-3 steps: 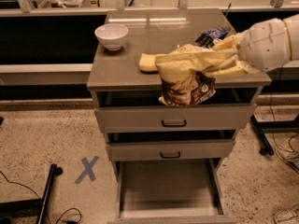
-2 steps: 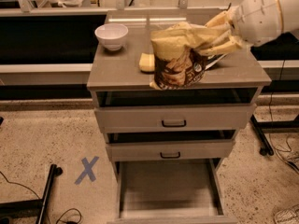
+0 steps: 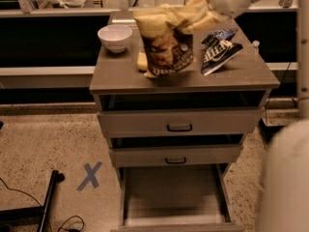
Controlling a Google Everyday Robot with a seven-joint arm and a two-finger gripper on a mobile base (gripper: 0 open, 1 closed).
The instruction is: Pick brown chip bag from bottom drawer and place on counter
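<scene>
The brown chip bag has a tan-yellow top and a dark brown front. It hangs upright over the counter, its lower edge at or just above the surface. My gripper is shut on the bag's crinkled top, coming in from the upper right. The bottom drawer is pulled open below, its flat grey inside bare.
A white bowl stands at the counter's back left. A dark blue bag with white lettering lies to the right of the brown bag. A yellow sponge lies behind the brown bag. Two upper drawers with black handles stand ajar. A blue X marks the floor.
The gripper has carried the brown chip bag up from in front of the cabinet and back over the counter. The dark blue bag now shows to its right.
</scene>
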